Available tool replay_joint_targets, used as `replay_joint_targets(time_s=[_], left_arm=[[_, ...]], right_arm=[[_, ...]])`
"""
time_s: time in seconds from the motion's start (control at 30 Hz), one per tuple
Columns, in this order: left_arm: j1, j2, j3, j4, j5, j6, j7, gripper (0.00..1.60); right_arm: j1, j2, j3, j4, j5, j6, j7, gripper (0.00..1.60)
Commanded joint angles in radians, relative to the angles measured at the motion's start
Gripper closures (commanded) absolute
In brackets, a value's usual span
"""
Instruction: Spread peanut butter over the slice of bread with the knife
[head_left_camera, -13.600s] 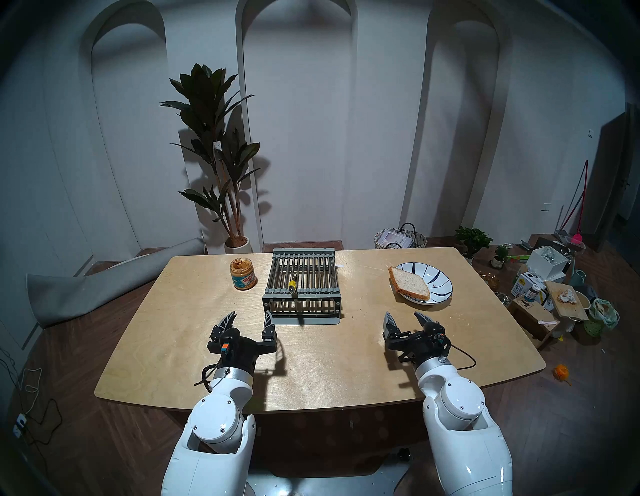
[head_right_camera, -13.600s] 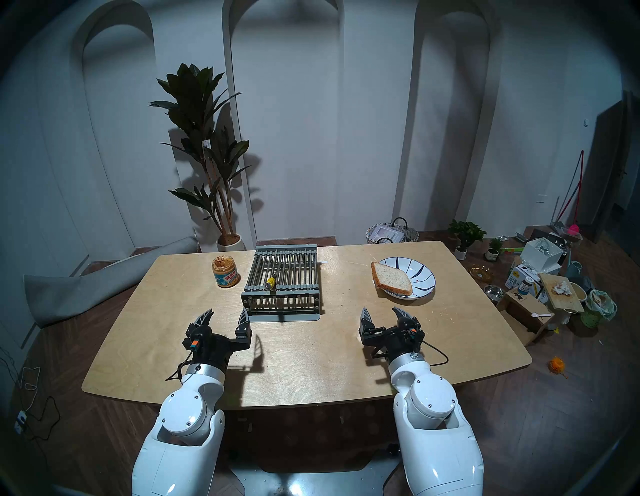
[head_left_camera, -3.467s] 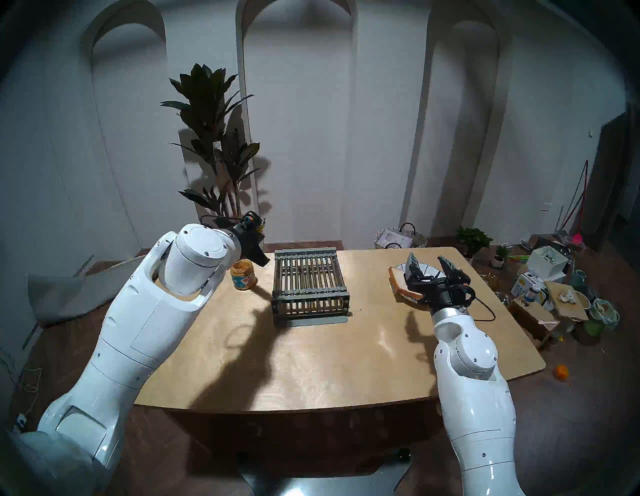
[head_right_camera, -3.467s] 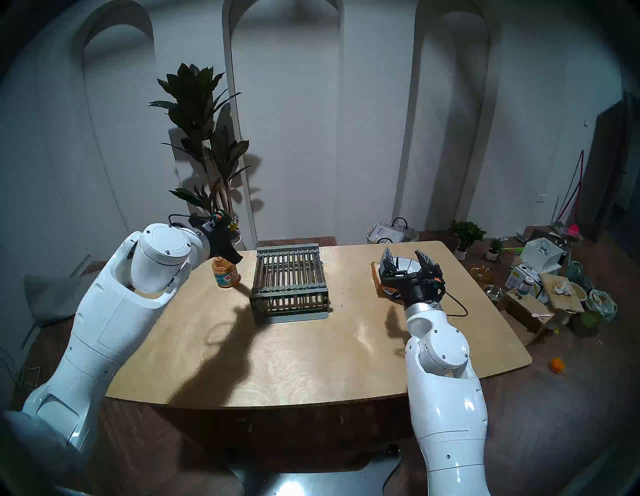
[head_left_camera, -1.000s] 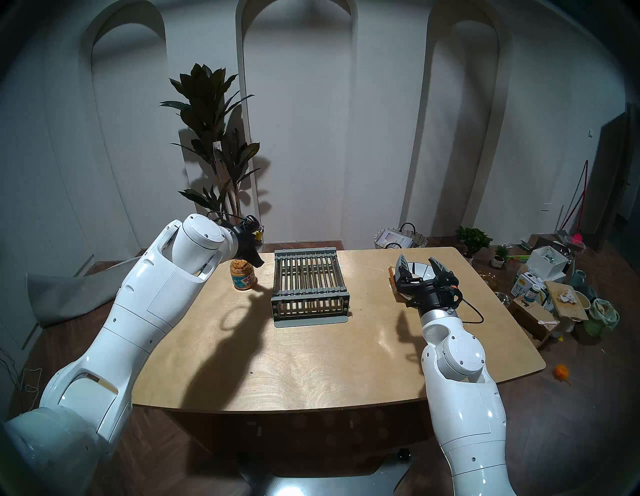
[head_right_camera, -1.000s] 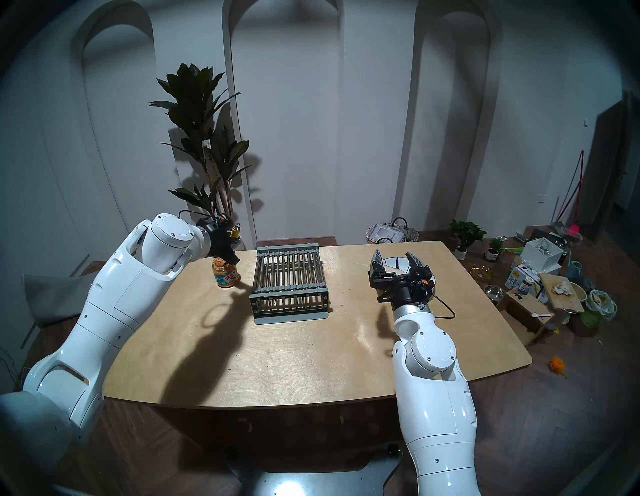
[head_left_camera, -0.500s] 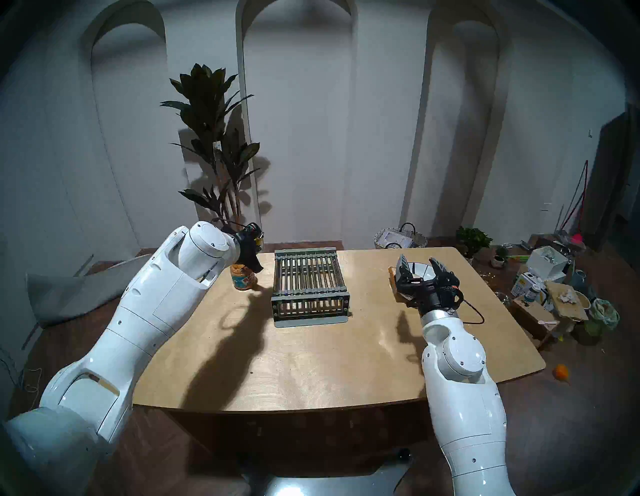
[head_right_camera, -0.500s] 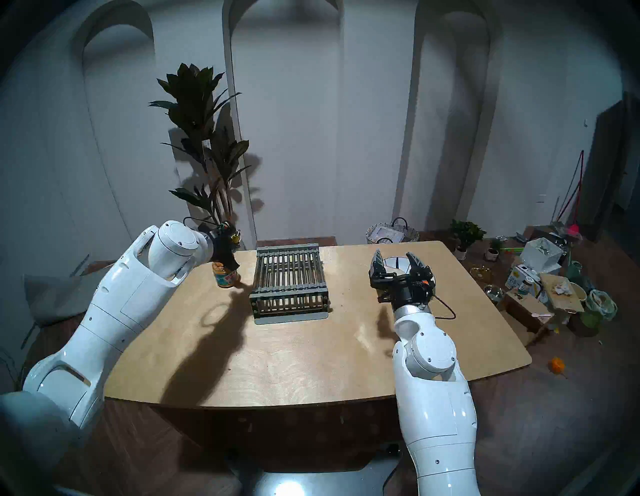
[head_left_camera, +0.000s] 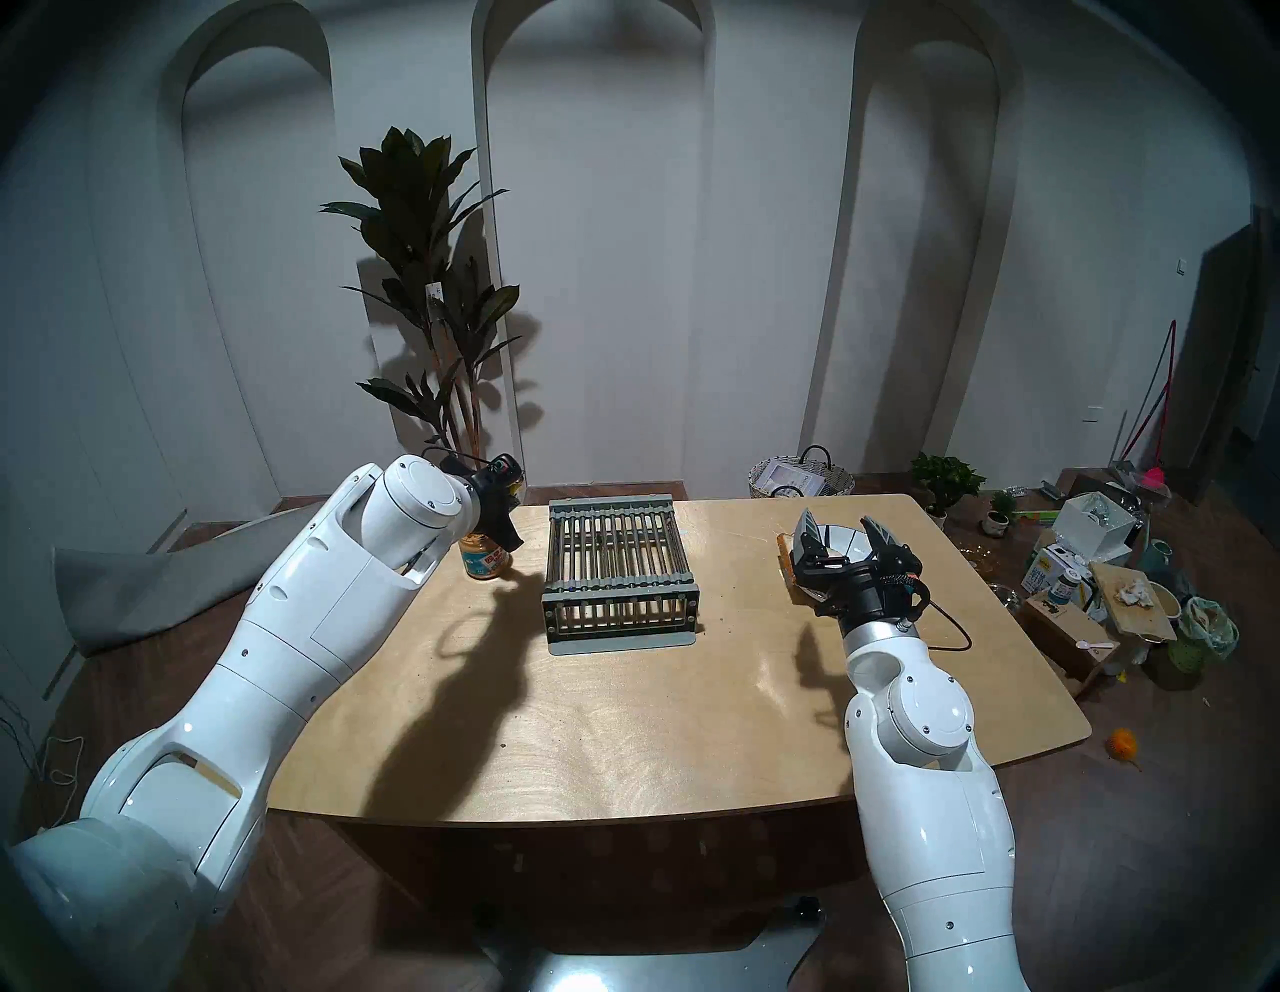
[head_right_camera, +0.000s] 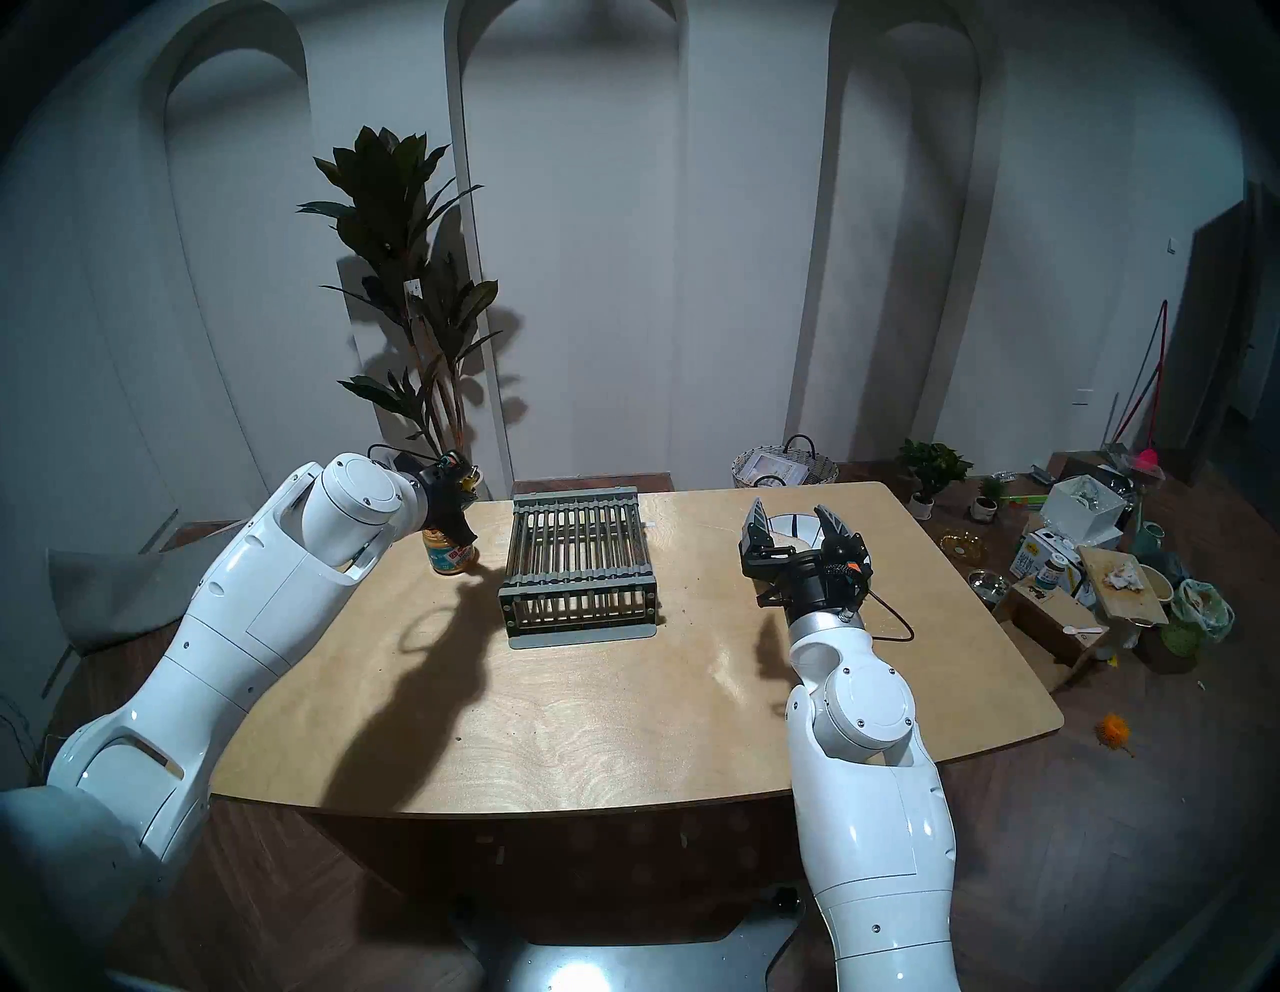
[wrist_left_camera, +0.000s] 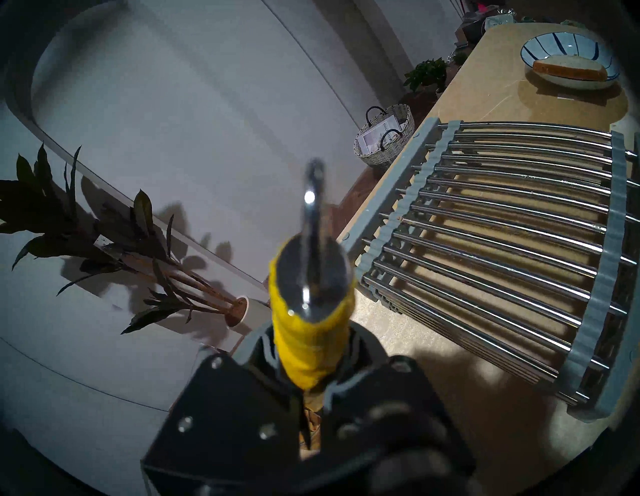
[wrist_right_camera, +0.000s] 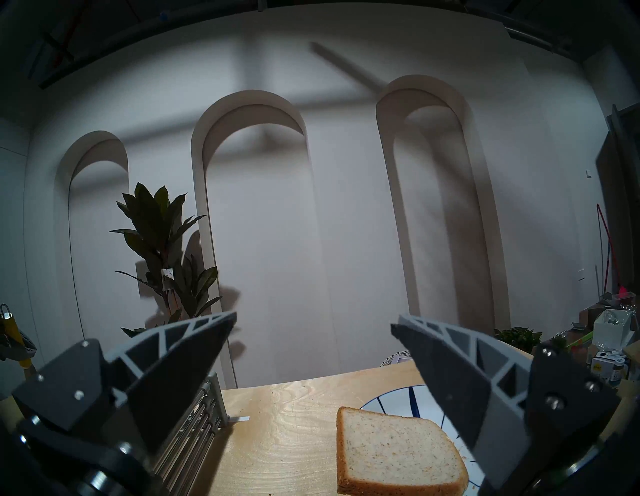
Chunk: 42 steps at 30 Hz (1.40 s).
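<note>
Plywood table (head_left_camera: 623, 727) carries grey slatted rack (head_left_camera: 616, 564), nothing seen in it. White blue-striped plate (wrist_left_camera: 568, 52) has bread slice (wrist_right_camera: 394, 457) overhanging its edge; right gripper (head_left_camera: 841, 537) hovers above, fingers wide, blocks head view. Peanut butter jar (head_left_camera: 485, 558) far left, mouth hidden by left gripper (wrist_left_camera: 311, 388), clamped on yellow-handled knife (wrist_left_camera: 311, 311), blade hidden.

table (head_left_camera: 623, 727): light wood | on it: jar (head_left_camera: 485, 558), rack (head_left_camera: 620, 575), plate (wrist_left_camera: 568, 60)
</note>
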Motion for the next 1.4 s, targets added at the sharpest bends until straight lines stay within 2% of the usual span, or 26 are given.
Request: replay_joint_targets(time_s=[0.0,0.07,0.17,0.43,1.37], left_arm=[[-0.004,0.009,-0.010,-0.022,0.016,-0.009,0.031,1.60],[-0.002,0.007,-0.014,-0.026,0.010,-0.012,0.031,1.60],[-0.001,0.014,0.010,-0.033,0.052,-0.022,0.065,1.60],[-0.004,0.013,0.037,-0.021,0.093,-0.030,0.107,1.60],[-0.030,0.019,0.053,-0.042,0.103,-0.013,0.079,1.60]], right_arm=[[-0.002,0.000,0.001,-0.030,0.001,-0.009,0.001,0.00],[-0.002,0.000,0.001,-0.031,0.002,-0.008,0.001,0.00],[-0.002,0.000,0.001,-0.030,0.004,-0.009,0.001,0.00],[-0.002,0.002,0.002,-0.027,0.005,-0.010,0.000,0.00],[0.008,0.007,0.001,-0.012,0.011,-0.012,0.002,0.00]])
